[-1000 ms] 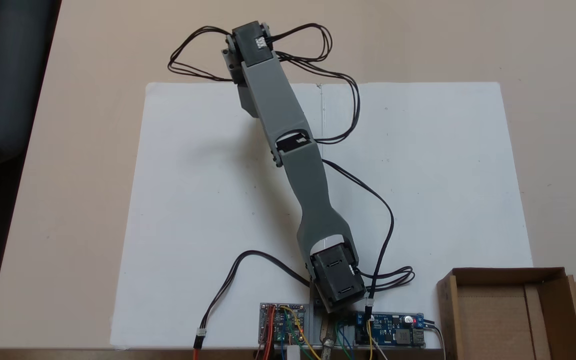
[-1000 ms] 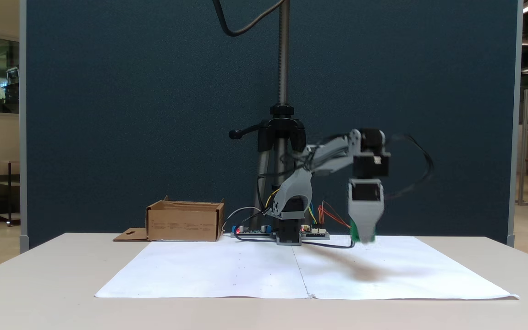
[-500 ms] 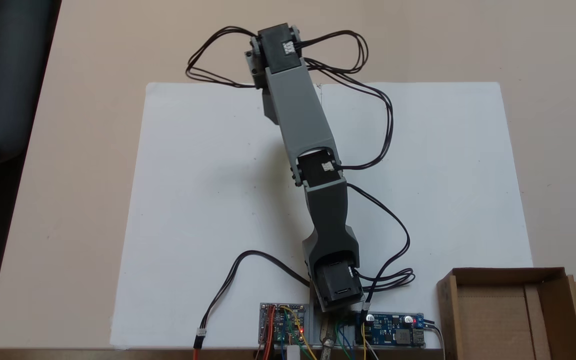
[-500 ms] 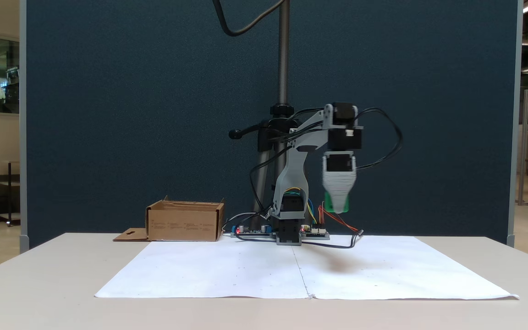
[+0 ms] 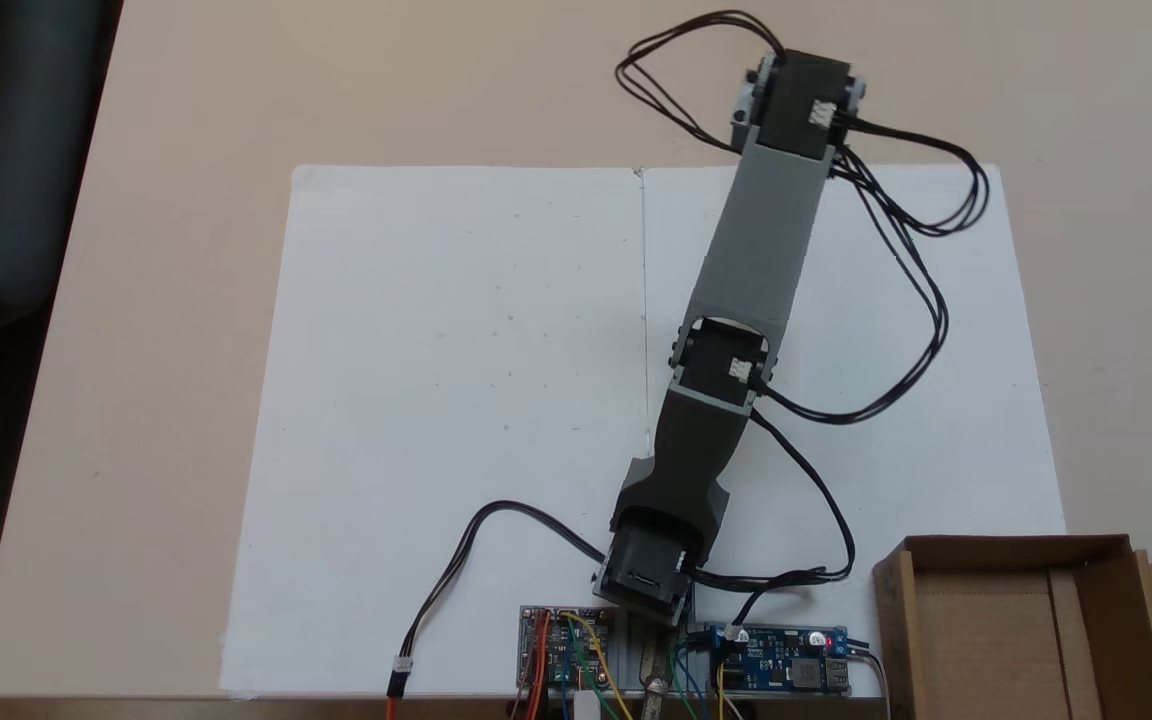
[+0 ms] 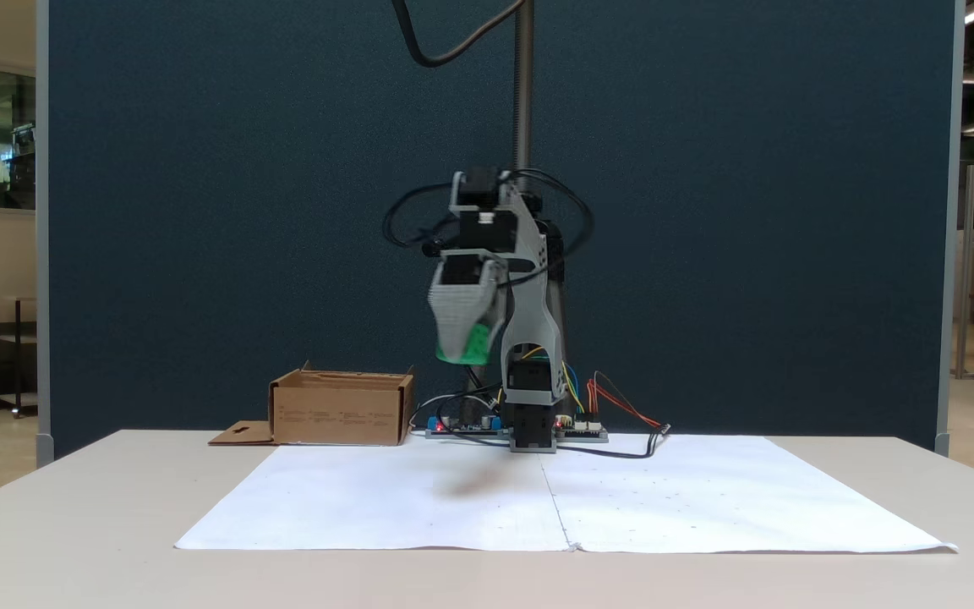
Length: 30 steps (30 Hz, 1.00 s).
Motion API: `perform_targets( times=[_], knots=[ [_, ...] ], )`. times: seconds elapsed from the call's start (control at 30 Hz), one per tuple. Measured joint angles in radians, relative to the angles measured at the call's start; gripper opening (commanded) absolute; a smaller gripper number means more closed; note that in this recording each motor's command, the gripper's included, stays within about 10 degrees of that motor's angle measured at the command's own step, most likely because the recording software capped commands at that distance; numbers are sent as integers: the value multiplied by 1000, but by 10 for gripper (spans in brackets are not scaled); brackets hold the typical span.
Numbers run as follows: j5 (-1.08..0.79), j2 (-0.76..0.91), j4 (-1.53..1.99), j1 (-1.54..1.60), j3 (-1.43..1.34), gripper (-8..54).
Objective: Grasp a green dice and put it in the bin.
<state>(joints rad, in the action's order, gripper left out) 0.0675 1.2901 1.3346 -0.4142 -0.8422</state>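
Green dice [image 6: 472,345] is in the air, pinched at the tip of the gripper [image 6: 458,348], well above the white paper sheet [image 6: 555,499] and short of the bin [image 6: 341,410]. Fingers are closed on it; only its lower green part shows below the grey jaw, which is slightly blurred. In the fixed view from above the dice is hidden under the arm [image 5: 756,250], so the grip can't be checked from there.

Held that high probably for clearance: the bin has low walls, but a carry at this height clears its rim with margin. Gripper points down, so letting go should be a straight drop.

Bin sits at the bench's near-right corner in the top-down fixed view [image 5: 1016,640], just beside the controller boards [image 5: 786,665] at the arm's base, open top up, flap with the hang-hole folded outward. It looks empty.

Judgement: transport step, about midway. Dice is between sheet centre and bin in the side-on fixed view. Remaining: reach over the opening, then release. Risk: a rounded cube held at the fingertips could slip.
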Motion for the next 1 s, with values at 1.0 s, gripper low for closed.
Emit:
perform_targets(
  times=[1.0],
  knots=[
    [-520, -78, 64, -1338, 71, 129]
  ],
)
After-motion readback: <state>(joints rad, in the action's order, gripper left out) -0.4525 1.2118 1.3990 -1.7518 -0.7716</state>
